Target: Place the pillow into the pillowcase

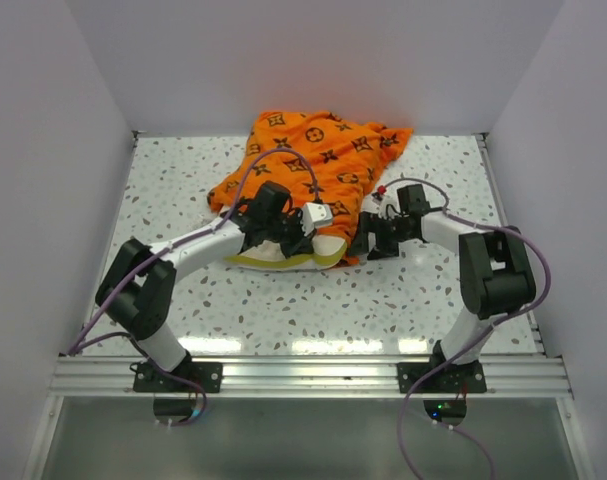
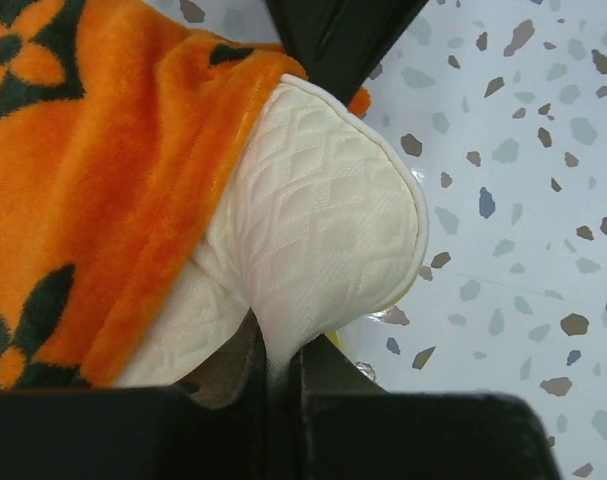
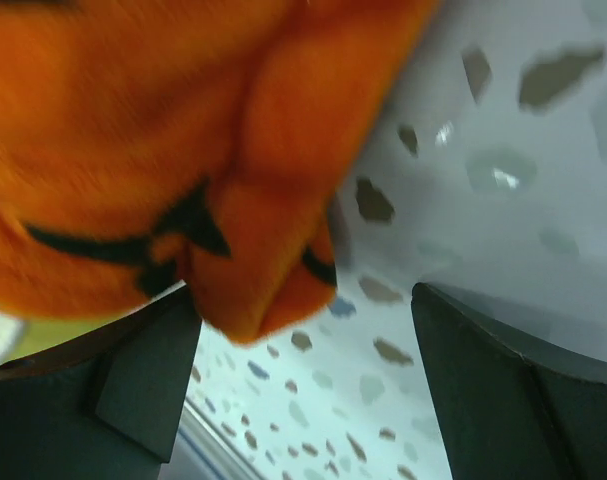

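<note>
The orange pillowcase (image 1: 323, 160) with dark brown motifs lies crumpled at the back middle of the table. The cream pillow (image 1: 283, 255) sticks out from its near edge, its far part under the orange fabric. My left gripper (image 1: 301, 232) is shut on the pillow's edge; in the left wrist view the pillow (image 2: 323, 220) is pinched between the jaws and the pillowcase (image 2: 93, 190) covers its left part. My right gripper (image 1: 368, 240) is open at the pillowcase's near right corner; in the right wrist view that orange corner (image 3: 253, 200) hangs by the left finger (image 3: 143, 375), unpinched.
The table (image 1: 433, 300) is white speckled terrazzo, enclosed by white walls at the left, back and right. A metal rail (image 1: 303, 375) runs along the near edge by both arm bases. Purple cables loop from both arms.
</note>
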`<act>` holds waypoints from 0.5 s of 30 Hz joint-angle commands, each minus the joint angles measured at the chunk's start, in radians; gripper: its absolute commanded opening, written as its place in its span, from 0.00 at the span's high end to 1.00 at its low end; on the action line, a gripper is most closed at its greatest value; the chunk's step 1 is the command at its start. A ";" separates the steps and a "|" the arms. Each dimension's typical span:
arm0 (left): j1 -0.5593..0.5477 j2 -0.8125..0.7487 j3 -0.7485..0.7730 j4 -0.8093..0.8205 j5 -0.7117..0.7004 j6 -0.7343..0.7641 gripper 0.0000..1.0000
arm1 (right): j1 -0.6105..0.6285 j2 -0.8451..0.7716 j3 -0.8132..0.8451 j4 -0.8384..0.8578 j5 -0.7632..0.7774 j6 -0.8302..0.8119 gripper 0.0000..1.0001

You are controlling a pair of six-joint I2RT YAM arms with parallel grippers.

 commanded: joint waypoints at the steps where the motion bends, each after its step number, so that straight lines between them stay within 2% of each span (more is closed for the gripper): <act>1: 0.028 -0.004 0.058 -0.007 0.113 -0.069 1.00 | 0.041 0.063 0.047 0.197 0.008 0.004 0.10; 4: 0.068 0.004 0.092 0.007 0.156 -0.133 1.00 | 0.075 0.104 0.063 0.226 0.014 -0.020 0.12; 6: 0.090 0.012 0.112 0.027 0.179 -0.176 1.00 | 0.090 0.132 0.066 0.241 -0.028 -0.028 0.19; 7: 0.111 0.016 0.142 0.039 0.200 -0.218 1.00 | 0.095 0.137 0.067 0.240 -0.043 -0.030 0.37; 9: 0.128 0.028 0.202 0.037 0.230 -0.248 1.00 | 0.107 0.118 0.067 0.243 -0.119 -0.034 0.61; 10: 0.139 0.029 0.221 0.051 0.234 -0.285 1.00 | 0.109 0.089 0.058 0.260 -0.152 -0.009 0.85; 11: 0.143 0.030 0.242 0.050 0.242 -0.296 1.00 | 0.107 0.057 0.055 0.298 -0.175 0.005 1.00; 13: 0.159 0.035 0.320 0.045 0.230 -0.330 1.00 | 0.106 -0.063 0.083 0.324 -0.231 0.051 1.00; 15: 0.176 0.033 0.411 0.036 0.213 -0.357 1.00 | 0.103 -0.104 0.179 0.234 -0.339 0.068 1.00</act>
